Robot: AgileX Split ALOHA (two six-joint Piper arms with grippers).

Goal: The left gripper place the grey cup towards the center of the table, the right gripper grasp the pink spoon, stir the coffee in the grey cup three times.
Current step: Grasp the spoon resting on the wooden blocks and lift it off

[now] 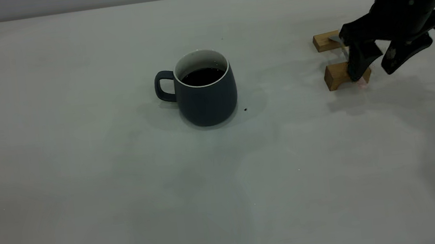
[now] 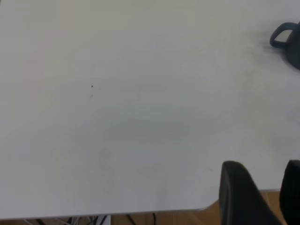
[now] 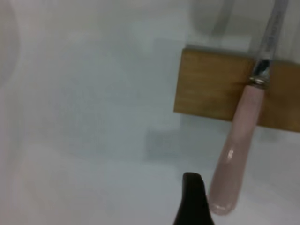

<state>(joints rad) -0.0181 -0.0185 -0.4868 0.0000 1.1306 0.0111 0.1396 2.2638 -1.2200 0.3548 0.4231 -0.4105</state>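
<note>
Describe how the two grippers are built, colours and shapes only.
The right gripper is matte black, with two tapered fingers below a wide black cross-piece on a thick black arm; a silvery-grey module sits beside the arm near the frame's top. Of the left gripper only two blunt black fingers with rounded ends show, in its own wrist view. No markings are visible on either.

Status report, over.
Right end effector open, down at the pink spoon lying on wooden blocks. Left end effector parked at table edge. Grey cup centered, path clear.

- the table (image 1: 85, 186) is a wide, pale grey-white surface.
- the grey cup (image 1: 202, 89) stands upright near its centre.
- two wooden blocks (image 1: 337, 75) sit at the far right.
- a dark speck (image 1: 245, 109) lies beside the cup.
</note>
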